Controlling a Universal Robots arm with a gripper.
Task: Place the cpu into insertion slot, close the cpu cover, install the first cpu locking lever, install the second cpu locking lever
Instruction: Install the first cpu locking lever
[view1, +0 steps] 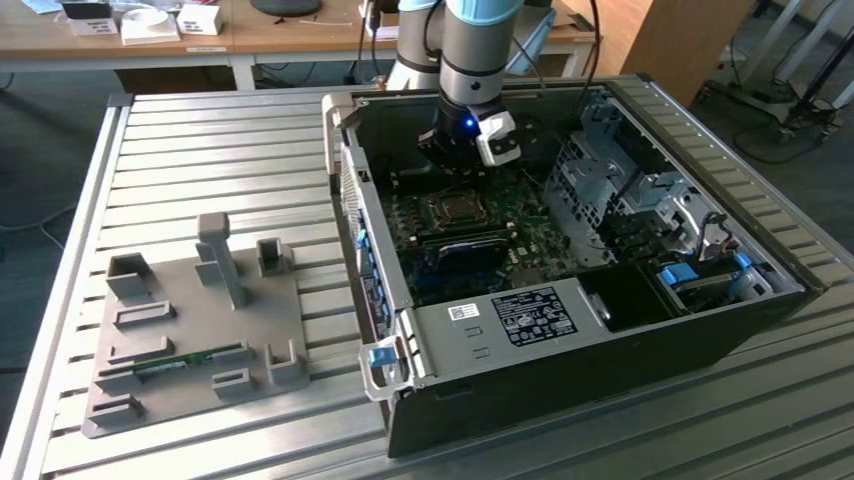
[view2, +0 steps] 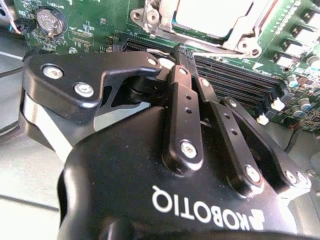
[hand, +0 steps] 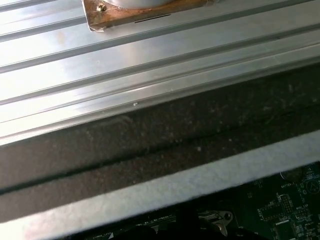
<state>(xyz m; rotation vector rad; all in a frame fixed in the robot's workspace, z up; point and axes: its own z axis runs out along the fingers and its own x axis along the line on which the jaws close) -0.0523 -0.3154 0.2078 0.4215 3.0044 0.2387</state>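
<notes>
In the second wrist view the cpu (view2: 212, 12) lies with its silver top in the insertion slot. The silver cpu cover (view2: 241, 31) lies flat around it. My gripper (view2: 183, 50) is shut, its black fingertips together at the socket's edge nearest the memory slots. Whether they pinch a locking lever I cannot tell. In the exterior view my gripper (view1: 461, 165) hangs inside the open computer case, just beyond the socket with the cpu cover (view1: 454, 208).
Long black memory slots (view2: 240, 85) run beside the socket, and a coin battery (view2: 50, 21) sits on the green board. A metal drive cage (view1: 614, 190) fills the case's right side. A grey fixture plate (view1: 200, 320) rests on the slatted table (view1: 200, 130). The case wall (hand: 150, 145) is close by.
</notes>
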